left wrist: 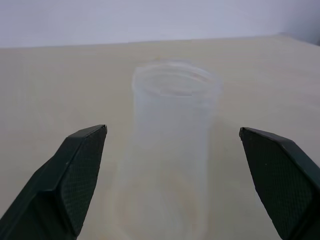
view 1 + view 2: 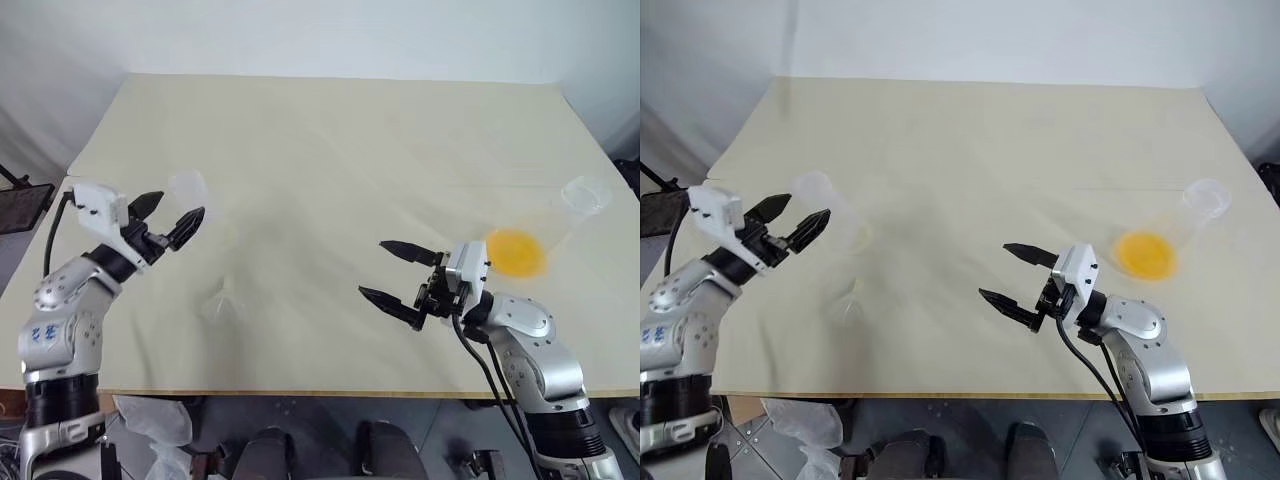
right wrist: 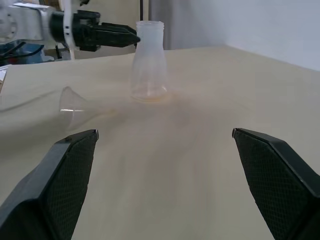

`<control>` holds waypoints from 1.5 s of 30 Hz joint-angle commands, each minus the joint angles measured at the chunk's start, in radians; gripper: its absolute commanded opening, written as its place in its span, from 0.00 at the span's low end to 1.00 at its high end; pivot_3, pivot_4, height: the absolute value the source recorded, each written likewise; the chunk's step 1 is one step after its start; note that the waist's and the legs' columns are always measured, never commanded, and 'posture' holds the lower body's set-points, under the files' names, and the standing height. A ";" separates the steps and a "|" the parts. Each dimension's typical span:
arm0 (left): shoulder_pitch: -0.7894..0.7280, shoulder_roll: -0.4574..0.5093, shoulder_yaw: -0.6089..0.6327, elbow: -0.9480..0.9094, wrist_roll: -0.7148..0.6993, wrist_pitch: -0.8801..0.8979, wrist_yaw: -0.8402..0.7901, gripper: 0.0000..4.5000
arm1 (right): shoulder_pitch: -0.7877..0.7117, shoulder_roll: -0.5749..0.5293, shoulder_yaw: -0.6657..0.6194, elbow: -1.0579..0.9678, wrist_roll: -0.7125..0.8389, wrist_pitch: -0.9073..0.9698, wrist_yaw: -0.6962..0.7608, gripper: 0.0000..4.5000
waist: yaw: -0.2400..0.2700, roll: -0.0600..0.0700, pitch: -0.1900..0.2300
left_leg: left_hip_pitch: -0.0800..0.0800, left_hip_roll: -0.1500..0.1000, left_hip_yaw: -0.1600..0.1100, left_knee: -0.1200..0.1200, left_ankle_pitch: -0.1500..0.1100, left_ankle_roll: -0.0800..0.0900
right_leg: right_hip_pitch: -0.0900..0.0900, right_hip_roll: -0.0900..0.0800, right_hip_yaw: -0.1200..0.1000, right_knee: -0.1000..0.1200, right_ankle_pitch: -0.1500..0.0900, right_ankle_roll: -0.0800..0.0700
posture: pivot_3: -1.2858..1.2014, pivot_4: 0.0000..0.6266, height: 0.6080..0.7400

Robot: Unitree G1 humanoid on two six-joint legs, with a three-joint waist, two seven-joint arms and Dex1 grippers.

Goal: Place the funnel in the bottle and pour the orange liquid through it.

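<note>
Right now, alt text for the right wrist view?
The right claw is open above a pale tabletop. Beyond it stands the clear bottle, with the small clear funnel lying on its side nearby. The left claw reaches in at the height of the bottle's neck, close beside it.

We see bright, even, diffuse light over the pale table (image 2: 330, 140), no hard shadows and no glare, just faint soft smudges of shade on it. In the left wrist view we get the bottle (image 1: 170, 150) soft and hazy, its walls melting into the tabletop, while the dark fingers (image 1: 70, 180) come out crisper with their texture readable. In the head views we find the clear glassware washed out against the surface, only the orange liquid (image 2: 516, 252) standing out; the right wrist view's far background is a bit soft.
</note>
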 commanded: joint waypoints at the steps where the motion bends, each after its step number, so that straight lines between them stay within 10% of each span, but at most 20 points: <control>1: -0.057 0.014 -0.013 0.035 0.017 -0.017 -0.021 1.00 | 0.002 0.012 -0.005 -0.047 0.004 -0.017 -0.015 1.00 | 0.000 0.000 0.000 | 0.000 0.000 0.000 0.000 0.000 0.000 | 0.000 0.000 0.000 0.000 0.000 0.000 | 0.52 0.24 1.00; 5: -0.125 0.009 -0.057 0.116 0.063 -0.045 -0.037 0.96 | 0.015 0.023 0.001 -0.057 -0.005 -0.023 -0.031 1.00 | 0.004 0.000 0.000 | 0.000 -0.001 0.000 0.000 0.000 0.000 | 0.000 0.000 0.000 0.000 0.000 0.000 | 0.52 0.24 1.00; 13: -0.151 0.000 -0.065 0.157 0.073 -0.067 -0.070 0.51 | 0.039 0.039 -0.003 -0.076 -0.020 -0.034 -0.058 1.00 | 0.004 0.000 0.000 | -0.001 0.000 0.000 0.000 0.000 0.000 | 0.000 0.000 -0.001 0.000 0.000 0.000 | 0.52 0.24 1.00; 24: -0.374 -0.108 -0.296 0.142 0.079 -0.141 -0.357 0.51 | 0.222 -0.067 -0.205 -0.168 -0.016 -0.040 -0.115 1.00 | 0.034 -0.001 0.000 | -0.004 -0.003 0.002 0.003 0.000 0.000 | 0.001 -0.001 -0.003 0.001 0.000 0.000 | 0.52 0.24 1.00; 40: -0.639 -0.482 -0.519 0.712 0.325 -0.538 -0.473 0.51 | 0.470 -0.045 -0.409 -0.362 0.017 -0.020 -0.268 1.00 | 0.027 -0.001 0.000 | -0.001 -0.001 0.013 0.001 0.000 0.001 | -0.001 -0.001 -0.002 -0.001 0.000 0.000 | 0.52 0.24 1.00; 45: -0.646 -0.481 -0.513 0.733 0.343 -0.539 -0.485 0.88 | 0.484 -0.040 -0.396 -0.388 0.015 -0.011 -0.289 1.00 | 0.032 -0.001 0.000 | -0.002 -0.001 0.012 0.001 0.000 0.001 | -0.001 -0.001 -0.002 -0.001 0.000 0.000 | 0.52 0.24 1.00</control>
